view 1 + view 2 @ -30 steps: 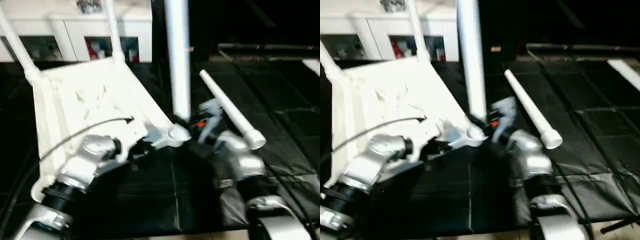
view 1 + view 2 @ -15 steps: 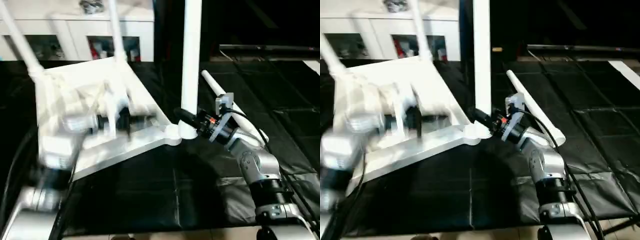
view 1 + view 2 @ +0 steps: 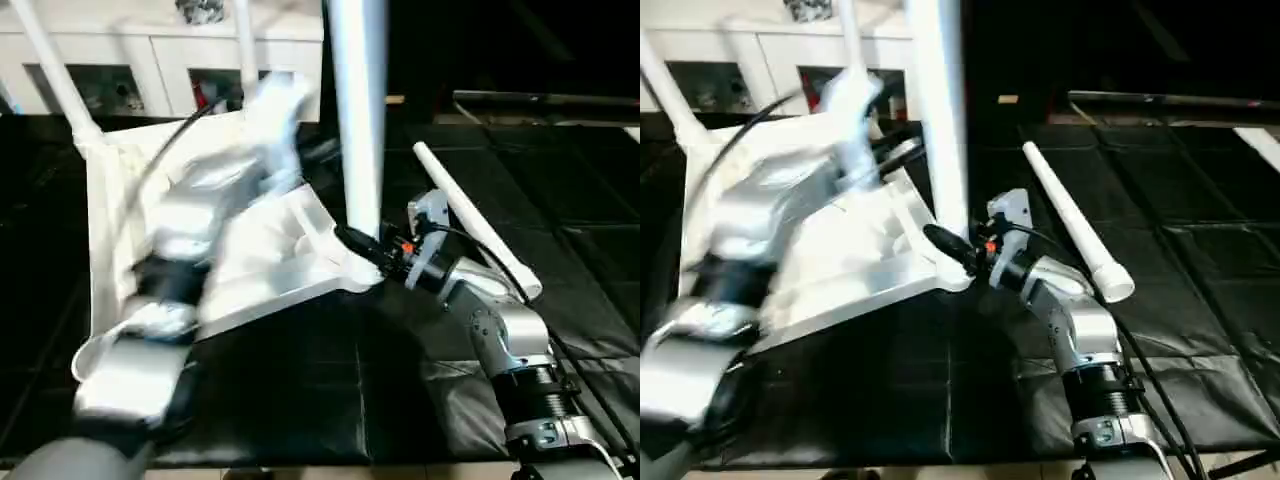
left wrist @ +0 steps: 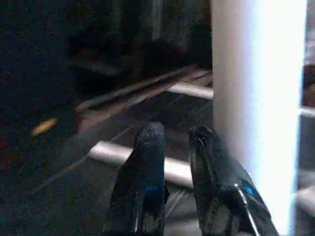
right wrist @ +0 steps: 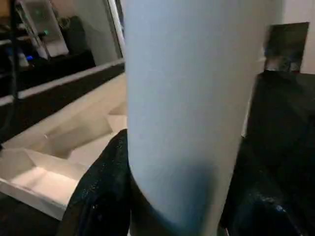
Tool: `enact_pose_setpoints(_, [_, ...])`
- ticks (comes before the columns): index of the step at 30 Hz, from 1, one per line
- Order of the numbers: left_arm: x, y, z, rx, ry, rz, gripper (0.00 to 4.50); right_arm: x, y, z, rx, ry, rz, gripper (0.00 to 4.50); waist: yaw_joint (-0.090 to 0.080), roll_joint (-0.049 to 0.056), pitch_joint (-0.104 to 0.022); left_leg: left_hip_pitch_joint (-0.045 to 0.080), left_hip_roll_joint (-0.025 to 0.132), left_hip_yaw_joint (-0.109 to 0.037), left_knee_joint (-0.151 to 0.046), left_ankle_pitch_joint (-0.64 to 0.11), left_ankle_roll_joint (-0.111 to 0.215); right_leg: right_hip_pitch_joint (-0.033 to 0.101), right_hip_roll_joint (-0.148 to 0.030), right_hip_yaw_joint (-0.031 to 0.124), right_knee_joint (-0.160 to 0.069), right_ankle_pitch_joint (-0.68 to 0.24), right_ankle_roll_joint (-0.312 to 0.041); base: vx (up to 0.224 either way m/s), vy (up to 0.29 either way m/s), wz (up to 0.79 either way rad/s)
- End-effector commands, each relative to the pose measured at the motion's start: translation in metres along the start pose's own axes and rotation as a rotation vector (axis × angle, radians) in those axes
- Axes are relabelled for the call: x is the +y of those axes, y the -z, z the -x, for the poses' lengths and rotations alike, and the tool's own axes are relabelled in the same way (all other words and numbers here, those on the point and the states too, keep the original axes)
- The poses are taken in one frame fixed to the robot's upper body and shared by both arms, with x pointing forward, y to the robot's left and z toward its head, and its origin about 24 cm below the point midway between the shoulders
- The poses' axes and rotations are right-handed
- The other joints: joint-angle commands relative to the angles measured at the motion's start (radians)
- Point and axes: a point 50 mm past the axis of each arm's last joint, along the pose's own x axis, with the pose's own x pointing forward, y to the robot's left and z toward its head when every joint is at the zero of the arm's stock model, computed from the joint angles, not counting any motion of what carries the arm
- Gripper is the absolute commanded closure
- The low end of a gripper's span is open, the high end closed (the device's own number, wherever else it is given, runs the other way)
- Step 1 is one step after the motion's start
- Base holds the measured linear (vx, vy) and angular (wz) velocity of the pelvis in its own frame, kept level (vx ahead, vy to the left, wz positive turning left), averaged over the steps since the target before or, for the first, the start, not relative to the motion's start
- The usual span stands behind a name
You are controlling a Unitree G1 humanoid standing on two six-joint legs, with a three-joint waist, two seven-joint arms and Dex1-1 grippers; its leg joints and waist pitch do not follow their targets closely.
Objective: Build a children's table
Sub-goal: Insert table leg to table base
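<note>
Nearest, the right gripper [image 3: 352, 243] is clamped on the base of an upright leg [image 3: 358, 120], just above the near corner socket of the top [image 3: 250, 255]; in the right wrist view a black finger [image 5: 101, 191] shows on each side of the white tube. The top lies upside down and tilted on the black mat [image 3: 330, 380], ribs facing up. Over it the left gripper [image 4: 174, 135] hangs close beside the same leg, its fingers slightly parted and holding nothing. Right of the right arm a loose leg [image 3: 475, 230] lies on the mat, its wide end toward the robot. Farther back, two more legs [image 3: 55, 70] rise from the top's far corners, with a white cabinet [image 3: 150, 60] behind them.

Judging by its looks, the table is light, hollow, stiff plastic, smooth and somewhat slippery. A leg is long, so a low grip alone lets it sway; a second hold higher up would steady it. The loose leg is probably best taken near its wide end, and the top by a rim or rib, since it may slide on the mat when pushed.
</note>
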Motion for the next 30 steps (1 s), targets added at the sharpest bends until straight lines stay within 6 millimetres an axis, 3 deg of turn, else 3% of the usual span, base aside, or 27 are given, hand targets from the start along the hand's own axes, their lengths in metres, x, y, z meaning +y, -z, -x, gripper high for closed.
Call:
enact_pose_setpoints(1, [-0.020,-0.011,-0.004,-0.049,0.137,-0.050,3.53,0.000,0.000,0.000,0.019,0.010,0.021,2.59,0.004,0.000,-0.081,0.011,0.046,-0.016,-0.051,-0.061,0.079,0.075,-0.092,0.066,-0.045,0.020,-0.231,0.000,0.000,0.00])
enact_pose_setpoints(6, [-0.030,-0.002,-0.004,-0.013,0.187,-0.087,3.53,-0.002,0.002,-0.001,0.030,0.037,0.026,2.59,0.003,0.000,-0.071,0.017,0.049,-0.015,-0.059,-0.140,0.044,0.069,-0.090,0.065,-0.067,-0.171,-0.177,0.000,0.000,0.00])
enact_pose_setpoints(8, [-0.028,-0.001,-0.003,-0.007,0.172,-0.083,3.53,-0.003,0.002,-0.002,0.032,0.039,0.028,2.59,0.004,0.001,-0.070,0.021,0.049,-0.015,-0.060,-0.161,0.032,0.066,-0.089,0.065,-0.072,-0.211,-0.164,0.000,0.000,0.00])
enact_pose_setpoints(10, [-0.012,0.006,0.006,0.023,0.086,-0.095,3.53,-0.006,0.002,-0.003,0.039,0.076,0.043,2.59,0.004,0.003,-0.069,0.025,0.050,-0.017,-0.064,-0.190,0.012,0.062,-0.088,0.065,-0.077,-0.253,-0.141,0.000,0.000,0.00])
enact_pose_setpoints(14, [-0.009,0.005,0.019,0.001,0.095,-0.060,3.53,-0.013,0.001,-0.002,0.036,0.134,0.040,2.59,0.004,0.003,-0.072,0.022,0.051,-0.018,-0.064,-0.178,0.001,0.064,-0.090,0.066,-0.071,-0.220,-0.142,0.000,0.000,0.00])
enact_pose_setpoints(16, [-0.012,0.004,0.031,-0.022,0.170,-0.011,3.53,-0.018,0.001,0.000,0.028,0.184,0.030,2.59,0.002,0.004,-0.075,0.020,0.051,-0.017,-0.064,-0.154,0.000,0.065,-0.091,0.068,-0.063,-0.181,-0.166,0.000,0.000,0.00])
enact_pose_setpoints(20, [-0.012,0.014,0.045,0.047,0.218,0.019,3.53,-0.022,-0.003,0.003,0.009,0.207,0.036,2.59,0.000,0.010,-0.077,0.026,0.050,-0.015,-0.061,-0.141,0.007,0.061,-0.084,0.068,-0.055,-0.119,-0.182,0.000,0.000,0.00])
enact_pose_setpoints(25, [0.005,0.062,0.067,0.352,0.105,-0.013,3.36,-0.026,-0.006,0.010,0.026,0.213,0.046,2.59,-0.006,0.011,-0.073,0.026,0.046,-0.015,-0.064,-0.166,-0.001,0.063,-0.081,0.070,-0.061,-0.162,-0.147,0.000,0.000,0.00])
enact_pose_setpoints(27, [0.006,0.068,0.068,0.380,0.091,-0.007,3.26,-0.026,-0.006,0.011,0.028,0.210,0.046,2.59,-0.004,0.012,-0.073,0.027,0.047,-0.015,-0.064,-0.173,-0.007,0.063,-0.084,0.070,-0.064,-0.183,-0.141,0.000,0.000,0.00])
enact_pose_setpoints(28, [0.004,0.083,0.071,0.456,0.078,-0.020,3.16,-0.025,-0.005,0.011,0.035,0.204,0.049,2.59,-0.003,0.014,-0.075,0.026,0.048,-0.016,-0.064,-0.172,-0.009,0.064,-0.084,0.070,-0.063,-0.180,-0.142,0.000,0.000,0.00])
enact_pose_setpoints(30, [0.003,0.094,0.072,0.513,0.069,-0.045,3.06,-0.025,-0.005,0.012,0.038,0.200,0.048,2.59,-0.003,0.013,-0.075,0.025,0.049,-0.017,-0.064,-0.171,-0.008,0.064,-0.085,0.070,-0.062,-0.166,-0.144,0.000,0.000,0.00])
